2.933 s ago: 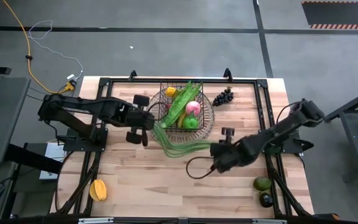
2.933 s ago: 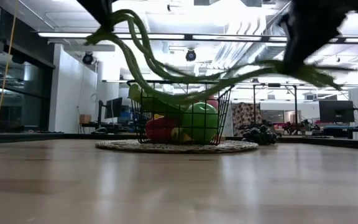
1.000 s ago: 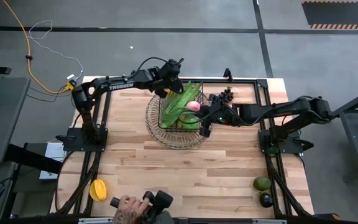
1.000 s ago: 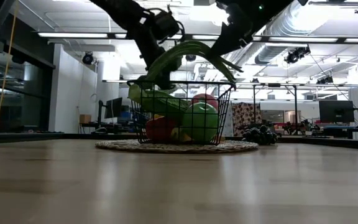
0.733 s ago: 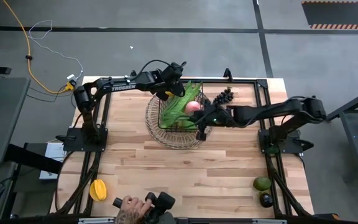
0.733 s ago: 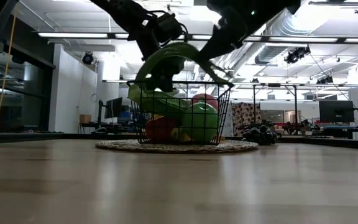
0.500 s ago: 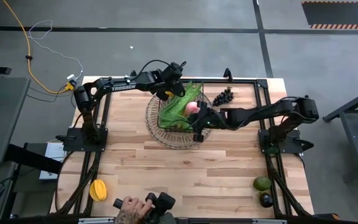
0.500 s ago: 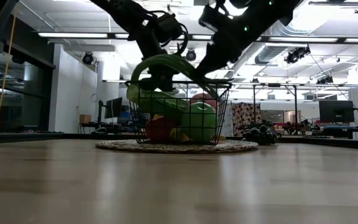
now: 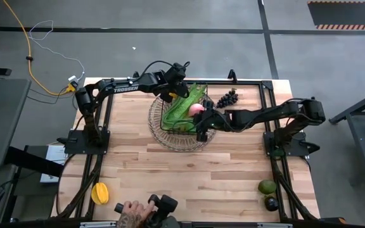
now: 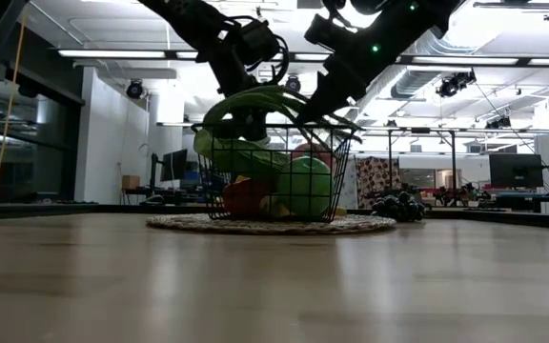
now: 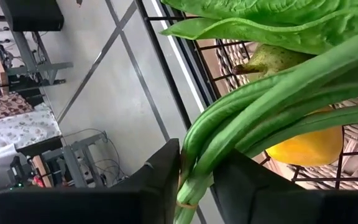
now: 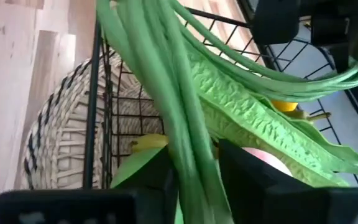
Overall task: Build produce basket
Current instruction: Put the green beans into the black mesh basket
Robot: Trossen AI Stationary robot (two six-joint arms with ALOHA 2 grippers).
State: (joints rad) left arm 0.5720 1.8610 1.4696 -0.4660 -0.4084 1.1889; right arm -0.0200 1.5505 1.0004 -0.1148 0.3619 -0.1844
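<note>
The wire basket (image 9: 170,130) stands on a round woven mat (image 10: 274,225), holding a pink apple (image 9: 196,109), a green apple (image 10: 305,187), a lemon (image 11: 306,147) and a long green leafy piece (image 12: 253,115). A bundle of long green beans (image 10: 273,95) arches over the basket's top between my two grippers. My left gripper (image 9: 172,96) is at the basket's far left rim, shut on one end of the bundle. My right gripper (image 9: 201,131) is at the basket's right side, shut on the other end. My left gripper pinches the bean bundle's banded end (image 11: 190,177) between its two fingers, slanting down from the far left. The beans run out forward from between the fingers, over the basket. My right gripper pinches the bundle's other end (image 12: 191,146) between its two fingers, slanting down from the table's right. The beans bow up and away toward the left gripper, above the fruit.
Dark grapes (image 9: 227,99) lie on the table right of the basket. Two avocados (image 9: 268,187) sit at the near right corner and an orange-yellow fruit (image 9: 99,192) at the near left. A person's hand (image 9: 130,215) holds a dark device at the near edge.
My right gripper has moved toward the table's left, closer to the basket, carrying its end of the beans. The bundle, sagging before, now bows in an arch over the basket. My left gripper has moved down and away to the far left rim.
</note>
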